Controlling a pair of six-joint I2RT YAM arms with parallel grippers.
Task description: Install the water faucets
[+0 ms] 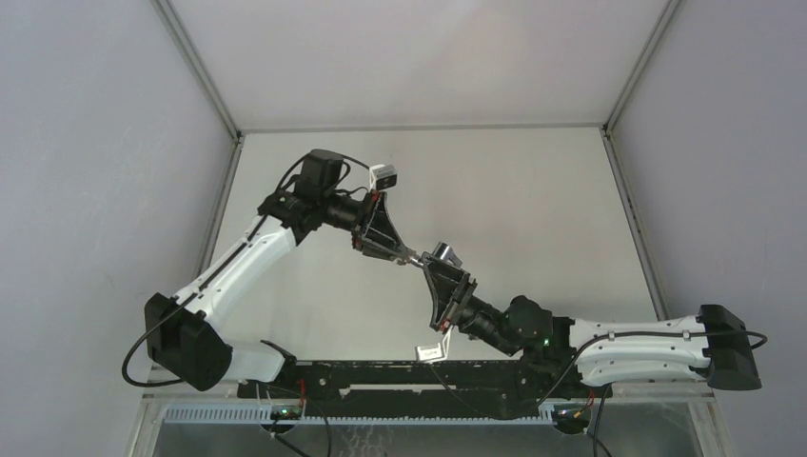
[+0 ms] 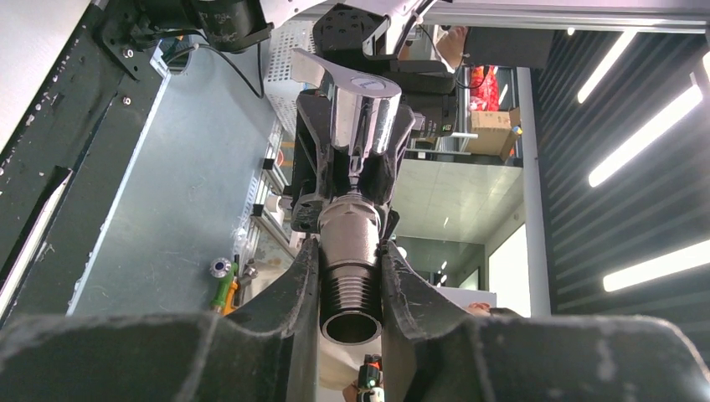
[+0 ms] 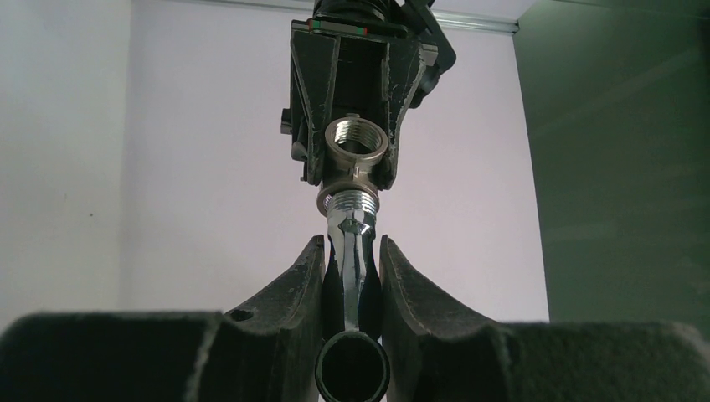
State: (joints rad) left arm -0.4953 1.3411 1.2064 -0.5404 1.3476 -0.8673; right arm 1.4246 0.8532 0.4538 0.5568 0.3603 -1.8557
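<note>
Both grippers meet in mid-air over the table. My left gripper is shut on the short dull-grey stub, its threaded open end towards the camera. My right gripper is shut on the shiny chrome angled tap piece, its round spout mouth towards the camera. In the right wrist view the tap's threaded end touches the grey stub, in line with it. In the left wrist view the chrome tap sits right beyond the stub. How far the thread is in cannot be told.
The pale table lies below, with grey walls on three sides and metal frame rails at its edges. A black base rail runs along the near edge. A small white camera is mounted on the right arm.
</note>
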